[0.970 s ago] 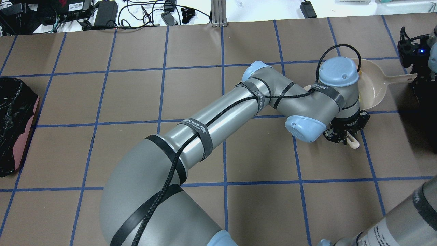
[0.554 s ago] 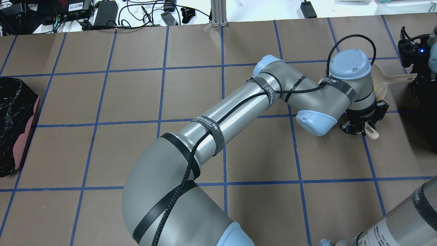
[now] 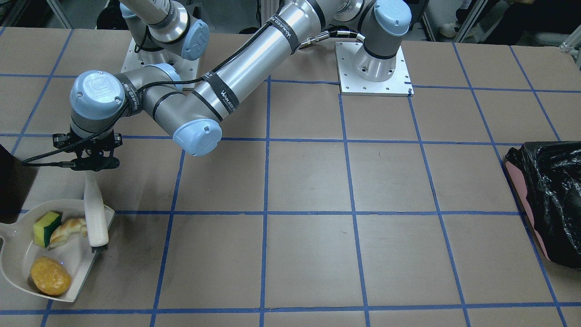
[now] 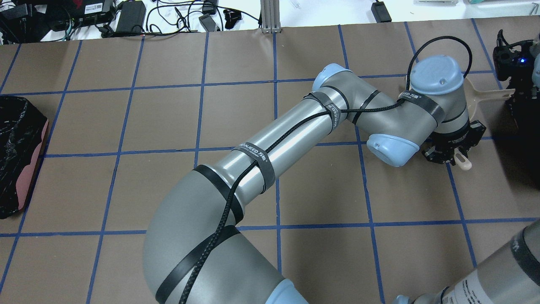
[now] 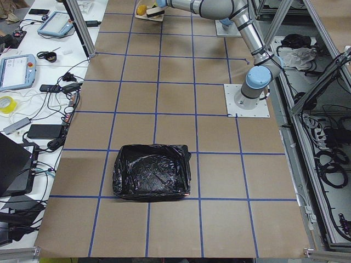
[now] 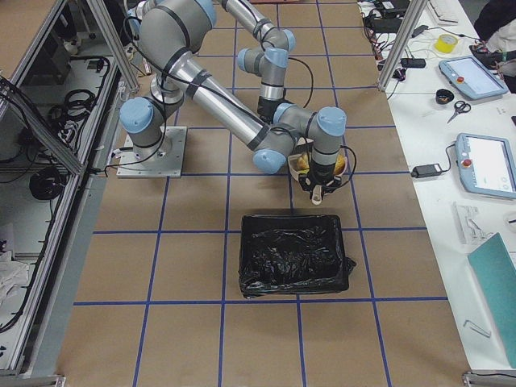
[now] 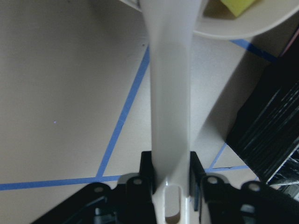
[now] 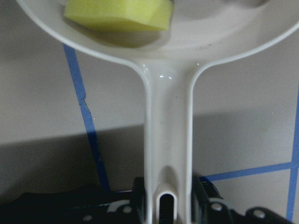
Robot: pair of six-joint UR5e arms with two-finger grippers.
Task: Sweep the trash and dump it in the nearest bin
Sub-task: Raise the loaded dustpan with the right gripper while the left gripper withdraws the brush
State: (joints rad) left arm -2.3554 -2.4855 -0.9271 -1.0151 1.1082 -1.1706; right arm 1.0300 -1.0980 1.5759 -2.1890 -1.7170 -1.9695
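Lying nearest the operators' edge of the brown, blue-taped worktop (image 3: 317, 181), the cream dustpan (image 3: 13, 259) carries all the trash. The orange-brown bun (image 3: 50, 274) comes first. Farther in lie the yellow-green sponge piece (image 3: 46, 226) and the pale croissant piece (image 3: 68, 231), side by side. Just beside the croissant piece, at the pan's straight open lip, stands the bristle end of the white brush (image 3: 96, 213). Its handle rises at a tilt to the left claw (image 3: 93, 167), which is clenched on the handle's top. The left wrist view shows the fingers (image 7: 147, 170) pressed against it on both sides. The right claw (image 8: 168, 198) is clenched likewise on the dustpan's handle, at the robot's right end of the worktop. Just beyond the pan, toward the robot, the black bin (image 3: 9, 181) shows as a dark slab at the view's edge, close beside the pan. Farther back, the left arm (image 3: 254, 59) reaches across from its base plate (image 3: 374, 75). Well apart, at the opposite end, sits the pink bin (image 3: 523, 200) lined with a crinkly black bag.
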